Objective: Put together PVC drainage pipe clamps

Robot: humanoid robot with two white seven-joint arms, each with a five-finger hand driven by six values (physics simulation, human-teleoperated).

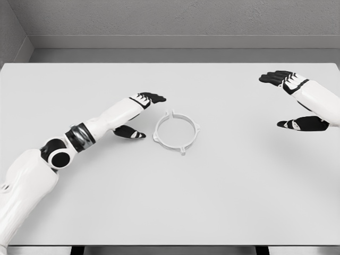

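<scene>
A white ring-shaped pipe clamp (178, 132) with small tabs on its rim lies flat near the middle of the table. My left hand (141, 114) hovers just to its left, fingers extended toward the ring and thumb spread below, holding nothing. A small gap separates its fingertips (158, 98) from the clamp. My right hand (291, 101) is far off at the right side of the table, open too, with fingers stretched out and thumb (297, 124) apart.
The white table (170, 212) ends short of a grey wall at the back. Nothing but the clamp lies on it.
</scene>
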